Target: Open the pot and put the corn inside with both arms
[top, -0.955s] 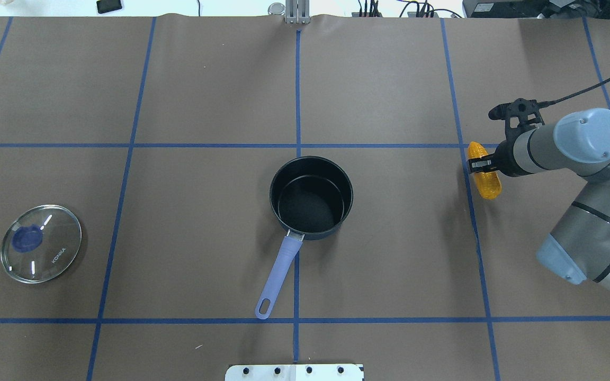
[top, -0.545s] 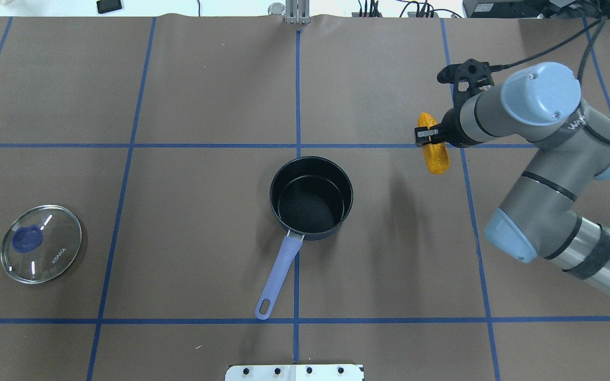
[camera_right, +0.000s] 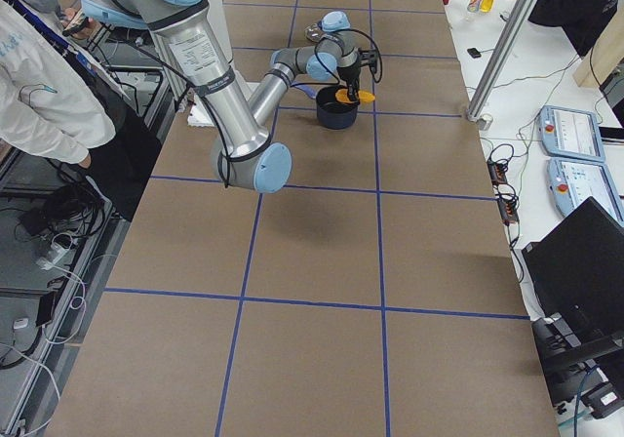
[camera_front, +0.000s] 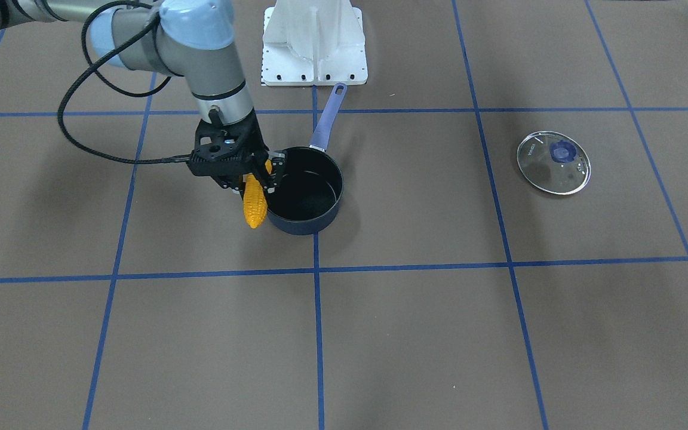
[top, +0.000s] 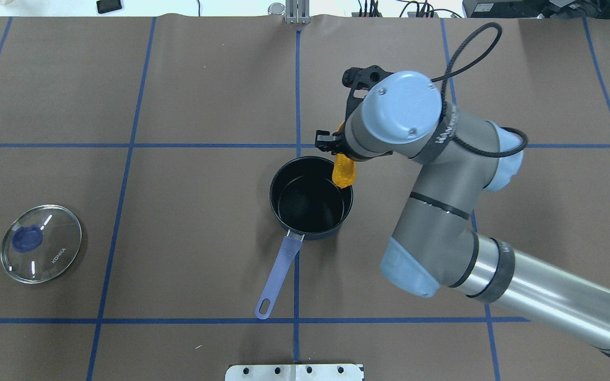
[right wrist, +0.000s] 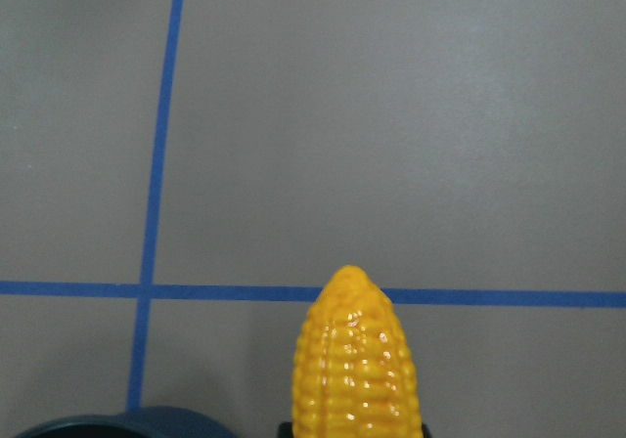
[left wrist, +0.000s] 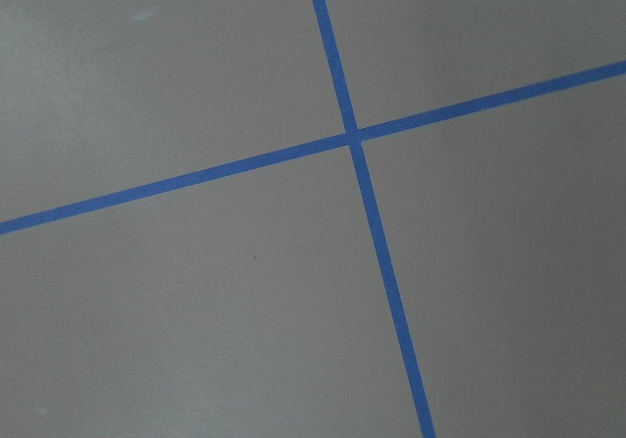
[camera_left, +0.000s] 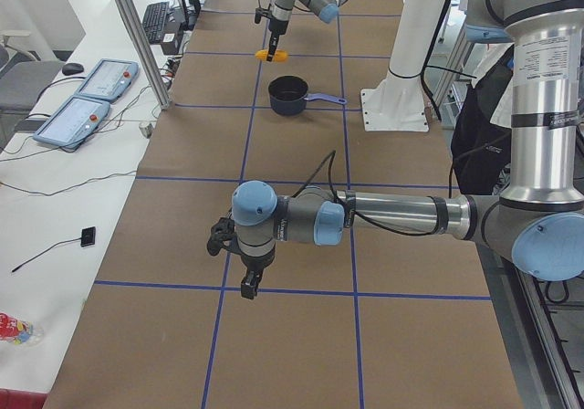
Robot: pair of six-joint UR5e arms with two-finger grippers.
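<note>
Corn (camera_front: 254,206): orange-yellow cob with bumpy, glossy kernels and one tapered, rounded end. It is held crosswise in the right gripper (camera_front: 253,178), whose jaws are clamped on its middle. It is off the table and not in the pot (camera_front: 302,227).

Pot: dark navy with a black inside, nothing in it. It stands upright on the brown table (camera_front: 415,334) near a crossing of blue tape lines (camera_front: 316,270). Its handle (camera_front: 326,119) points toward the white base mount (camera_front: 314,42). The glass lid (camera_front: 553,162) lies flat, well apart on the robot's left.

Front-facing view: the cob hangs at the pot's rim on the robot's right side, its free end overlapping the outer wall. I cannot tell whether it touches.

Overhead view: the right arm's blue cap covers most of the gripper. Only the cob's near end (top: 344,172) shows, lying over the pot's (top: 305,206) far right rim.

Right wrist view: a close look at the kernels (right wrist: 358,360), tapered end pointing away from the camera. A sliver of pot rim (right wrist: 108,426) shows at the lower left.

Exterior left view: this is the only one showing the left gripper (camera_left: 248,286), well above the table and far from the pot. I cannot tell how its jaws stand. The left wrist view shows only a tape cross (left wrist: 353,136).
</note>
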